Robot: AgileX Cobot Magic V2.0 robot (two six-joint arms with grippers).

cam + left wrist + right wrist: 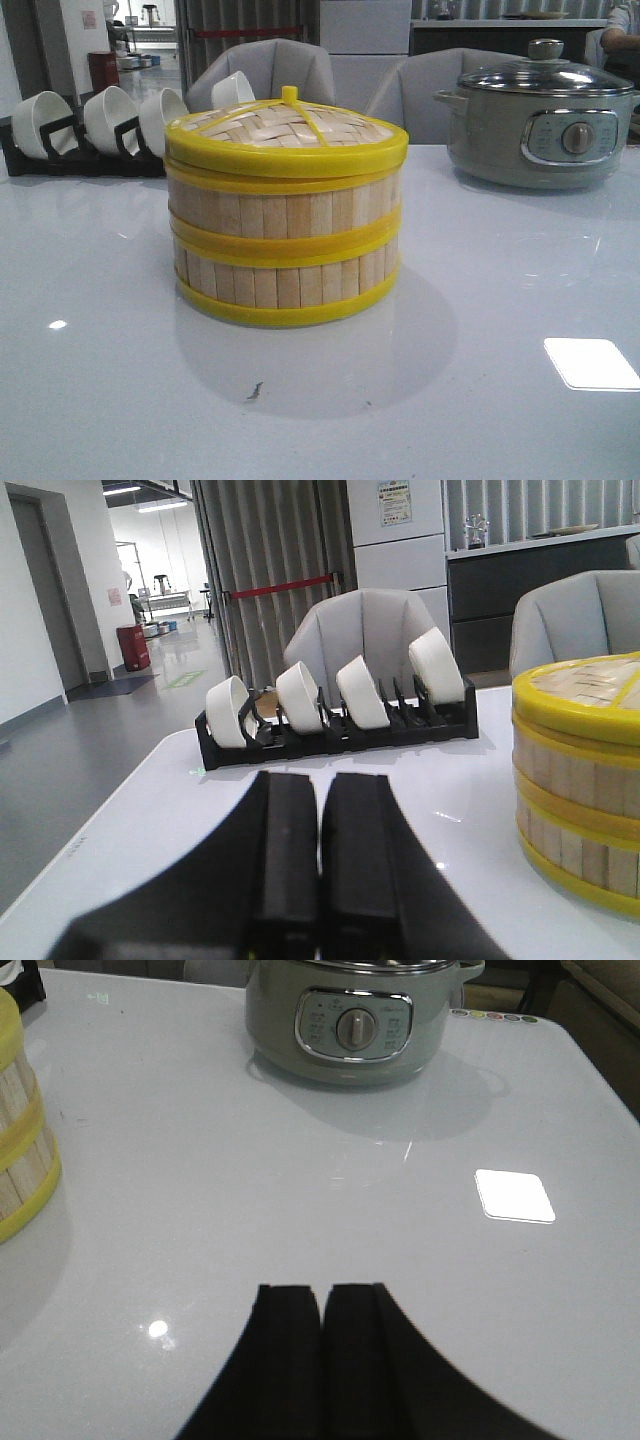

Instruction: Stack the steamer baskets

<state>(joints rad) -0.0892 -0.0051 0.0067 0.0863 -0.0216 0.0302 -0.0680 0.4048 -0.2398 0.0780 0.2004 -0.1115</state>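
Front: both steamer baskets (285, 250) sit stacked mid-table w/ lid (286, 130) on top, rims lined up, so stack looks done; no arms in shot. Left wrist: left gripper (320, 880) clenched on nothing, low over table (120, 840), stack off to its side, apart, bowl rack (335, 725) behind. Right wrist: right gripper (322, 1350) also clenched, empty, clear of stack edge and grey pot (355, 1020), prob parked since nothing's left to carry.

Steamer baskets (285, 255): pale wood slats, yellow rims. Lid (287, 133): woven pale strips, yellow rim. Pot (540, 118): grey. Table (500, 330): glossy white. 4 white bowls (335, 688), black rack (340, 735).
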